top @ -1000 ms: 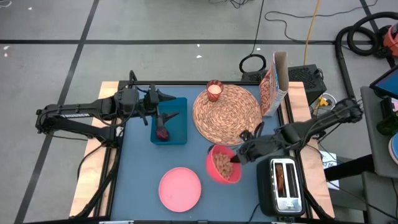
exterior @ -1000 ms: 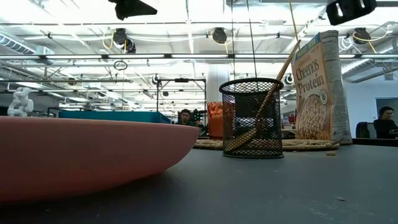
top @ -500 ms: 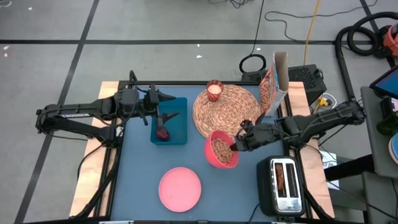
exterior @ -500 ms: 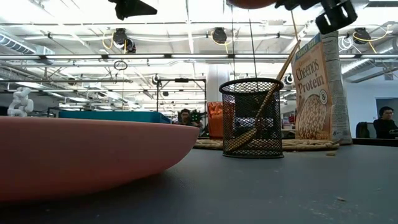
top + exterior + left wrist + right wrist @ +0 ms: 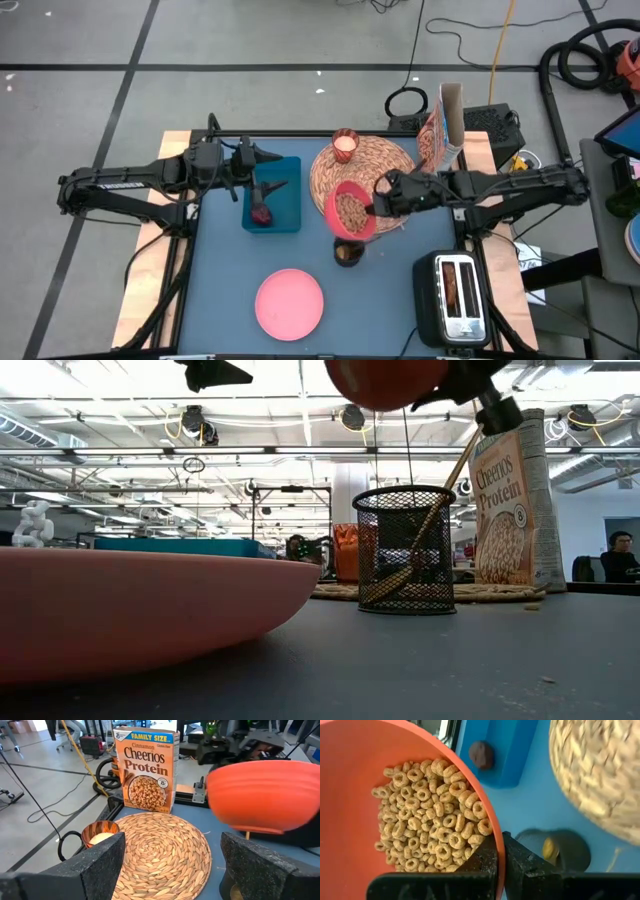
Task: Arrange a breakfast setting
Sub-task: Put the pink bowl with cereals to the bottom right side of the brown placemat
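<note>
My right gripper (image 5: 376, 206) is shut on the coral-red bowl (image 5: 352, 211), which is full of cereal rings and sits in the air over the near edge of the woven straw placemat (image 5: 372, 172). The candle glass (image 5: 345, 146) stands on the placemat's far left edge. The Cheerios Protein box (image 5: 441, 124) stands upright at the far right. The pink plate (image 5: 290, 303) lies near the front edge. The dark-red fruit (image 5: 262, 214) lies in a blue tray (image 5: 283, 207). My left gripper (image 5: 272, 170) is open and empty over the tray's far end. My right gripper pinches the bowl's rim (image 5: 496, 840), one finger (image 5: 485, 862) inside on the cereal and the other finger (image 5: 522, 867) outside against the wall. The fingers come slanting down from the table's right side. The bowl is lifted clear, opening up, as the low view (image 5: 390, 380) shows.
A black mesh cup (image 5: 348, 252) with a wooden stick stands on the table just near of the bowl. A toaster (image 5: 455, 295) sits at the front right. Bare blue table lies between the plate and the tray.
My right gripper has carried the bowl from beside the toaster toward the table's far edge and a little left, to the placemat's near edge. The bowl stays clear of the table and has uncovered the mesh cup. My left arm has kept still.
</note>
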